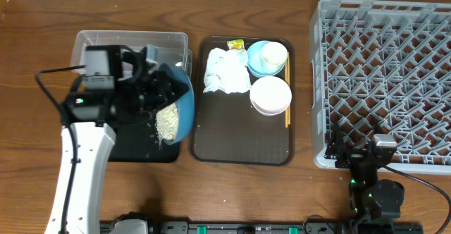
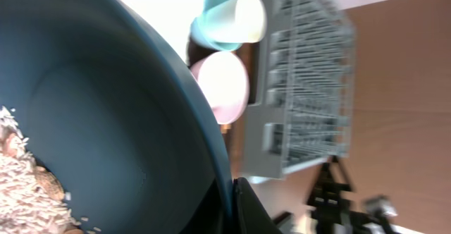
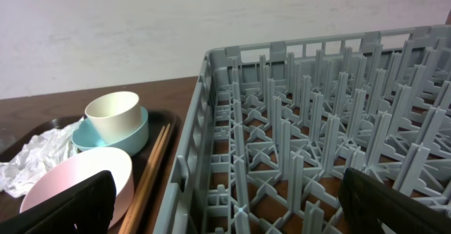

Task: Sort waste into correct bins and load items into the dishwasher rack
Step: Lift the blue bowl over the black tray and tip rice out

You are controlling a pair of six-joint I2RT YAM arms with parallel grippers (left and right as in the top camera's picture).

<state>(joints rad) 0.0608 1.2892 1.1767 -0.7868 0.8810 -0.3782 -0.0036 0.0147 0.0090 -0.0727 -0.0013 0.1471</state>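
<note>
The left gripper [image 1: 158, 93] is clamped shut on the rim of the large blue plate [image 1: 182, 101], holding it steeply tilted above the left side of the surface. It is hanging over the black tray [image 1: 130, 149], with the clear tub [image 1: 134, 40] just beyond on the far side. The white rice [image 1: 168, 121] is bunching at the plate's low edge, and a few loose grains are lying on the black tray beneath it, so this looks like the scraping-out step.

That plate is looking stiff, glossy and fairly heavy for a rim pinch. I'd judge it slippery and breakable, best held deep on the rim with the fingers biting both faces. The rice is light and loose but may be sticking in clumps.

On the brown serving tray [image 1: 239, 142] in the middle, the crumpled napkin [image 1: 225, 75] and the snack wrapper [image 1: 235, 45] are waiting; both are soft and featherlight. To their right the white cup [image 1: 273, 53] is sitting inside the light-blue bowl [image 1: 257, 66], with the pink bowl [image 1: 270, 95] nearer and the chopsticks [image 1: 287, 86] lying along the right edge.

The right gripper [image 1: 352, 158] is hovering with its fingers spread wide and holding nothing, at the near left corner of the grey rack [image 1: 394, 79].
</note>
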